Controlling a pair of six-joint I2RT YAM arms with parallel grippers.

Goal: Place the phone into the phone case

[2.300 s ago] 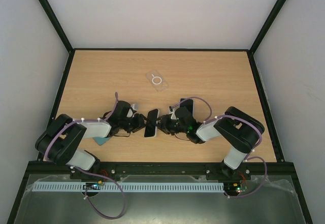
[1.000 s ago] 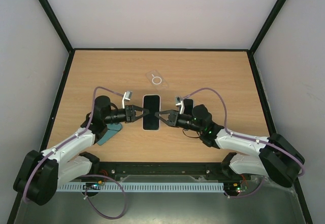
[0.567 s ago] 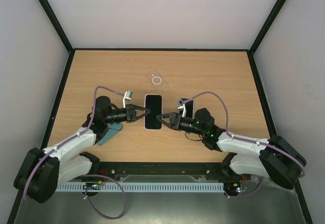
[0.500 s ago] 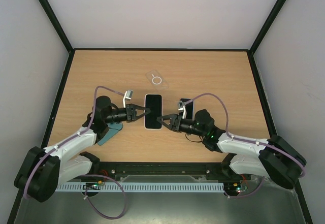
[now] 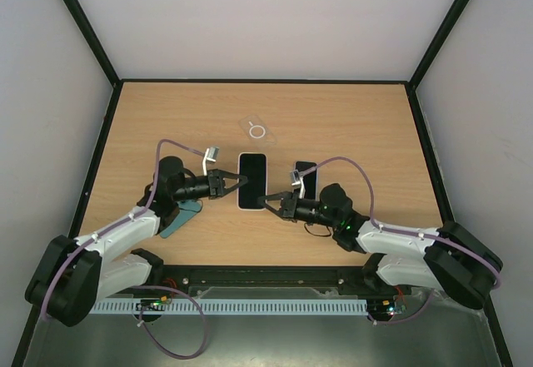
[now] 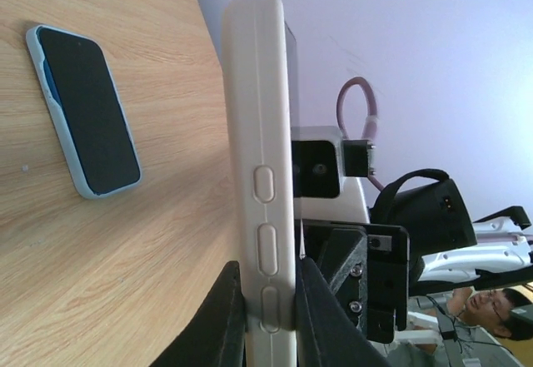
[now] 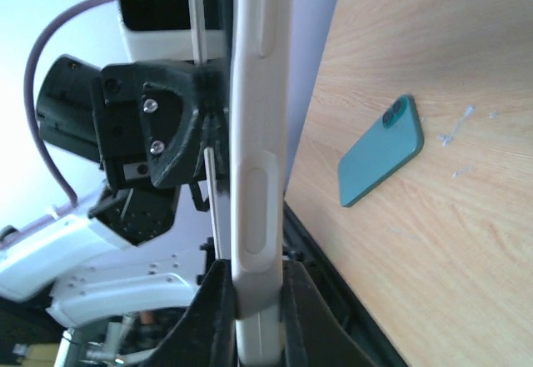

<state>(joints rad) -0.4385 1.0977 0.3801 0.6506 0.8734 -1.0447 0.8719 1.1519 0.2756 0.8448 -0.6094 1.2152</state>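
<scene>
The left gripper [image 5: 236, 182], narrow, pinches the white-edged, black-screened phone [image 5: 251, 176]; the right gripper [image 5: 269, 206] clamps its opposite edge likewise.

Overhead looks down; wrist views closely share phone [image 5: 251, 181].

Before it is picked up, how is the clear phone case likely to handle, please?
The clear phone case looks thin and empty, so probably light and bendy. It lies flat on the smooth wooden table, so a push would likely slide it rather than tip it.
</scene>
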